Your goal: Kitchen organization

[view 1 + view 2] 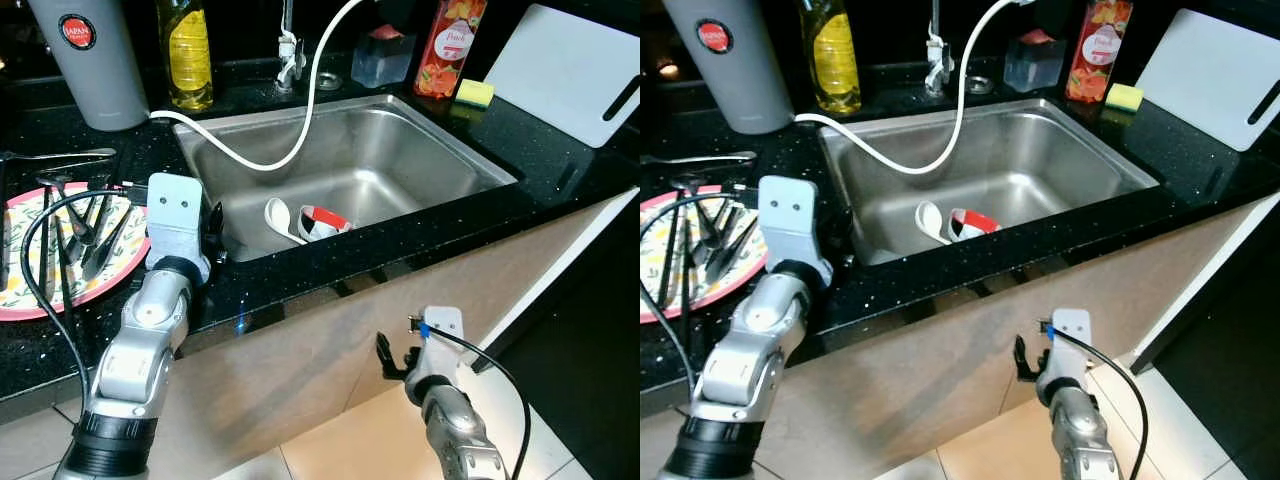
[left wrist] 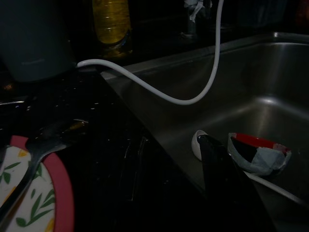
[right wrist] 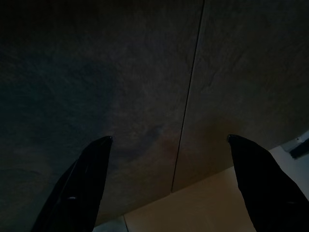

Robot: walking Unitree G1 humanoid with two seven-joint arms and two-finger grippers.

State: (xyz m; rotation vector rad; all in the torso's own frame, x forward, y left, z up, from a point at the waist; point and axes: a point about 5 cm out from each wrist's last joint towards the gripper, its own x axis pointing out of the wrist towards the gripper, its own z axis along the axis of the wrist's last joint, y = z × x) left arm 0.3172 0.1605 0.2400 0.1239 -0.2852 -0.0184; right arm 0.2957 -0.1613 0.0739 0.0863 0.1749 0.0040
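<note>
A pink-rimmed plate with a leaf pattern sits at the far left of the black worktop, carrying dark tongs and other utensils. Just beside it the left end effector reaches over the worktop's edge toward the steel sink — its fingers are partly open. Behind stand a grey flask and a yellow oil bottle. A white hose loops into the sink, where a white spoon lies touching a tipped red-and-white cup. Farther right are a red bottle, a yellow sponge and a white cutting board. The right end effector hangs low before the cabinet front — released, fingers wide apart.
</note>
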